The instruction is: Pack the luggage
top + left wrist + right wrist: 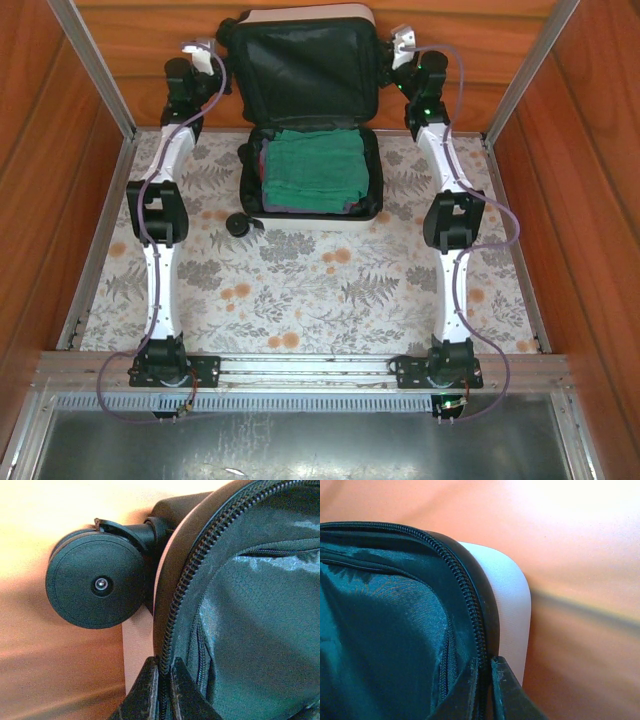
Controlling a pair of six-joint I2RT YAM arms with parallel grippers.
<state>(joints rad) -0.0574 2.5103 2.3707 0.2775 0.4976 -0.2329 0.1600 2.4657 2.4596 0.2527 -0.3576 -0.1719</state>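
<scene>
Already a folded green towel point(315, 168) lies in the white suitcase point(320, 222), open at 12 o'clock on the table point(300, 290). The left gripper point(162, 672) and right gripper point(485, 667) pinch the raised lid point(300, 80) by its zipper rim point(172, 610), at 9 and 3 o'clock. Closing and zipping likely remain.

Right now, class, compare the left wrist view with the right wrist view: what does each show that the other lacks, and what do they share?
Left wrist view: a black wheel beside the rim of the luggage. Right wrist view: the white shell at a rounded corner. Shared: the dark lining, the zipper along the rim, and a gripper pinching that zippered rim, the left gripper in one, the right gripper in the other.
</scene>
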